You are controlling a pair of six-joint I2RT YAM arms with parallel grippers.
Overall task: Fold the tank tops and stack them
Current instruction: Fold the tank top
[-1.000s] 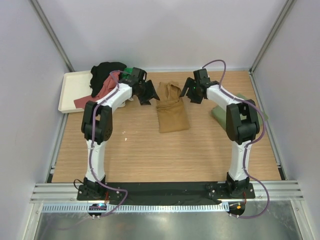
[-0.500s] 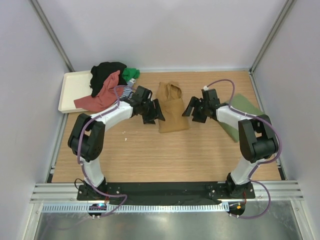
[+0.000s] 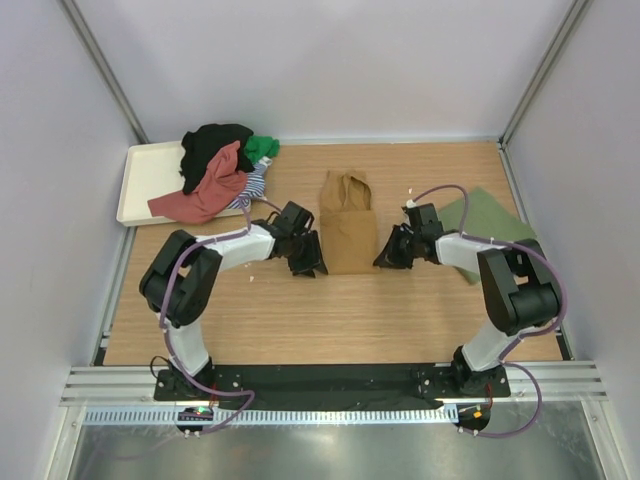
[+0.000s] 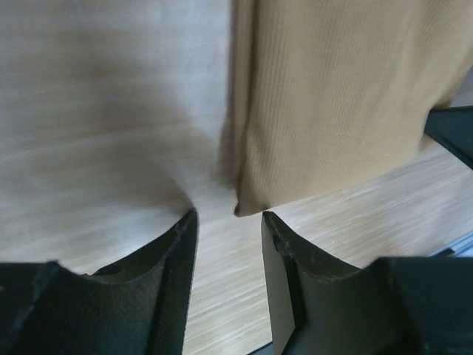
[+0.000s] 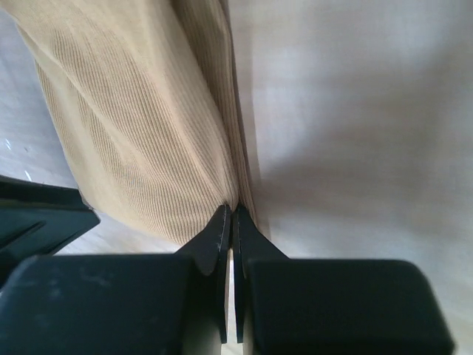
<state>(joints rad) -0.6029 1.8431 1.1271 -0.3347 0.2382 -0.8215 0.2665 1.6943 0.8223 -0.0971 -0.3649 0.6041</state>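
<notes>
You have a cream tray (image 3: 145, 185) sitting at the far left corner of your wooden table (image 3: 330, 320).

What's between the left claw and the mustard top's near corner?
Nothing visible. A corner of the mustard top lies just ahead of the open left claw, with only bare table between them.

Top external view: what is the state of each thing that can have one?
Mustard brown ribbed tank top: folded, flat.
Left gripper: open at the mustard top's corner.
Right gripper: shut on the mustard top's edge.
Black, red and green tank tops: crumpled heap on cream tray.
Olive green tank top: lying flat.
</notes>
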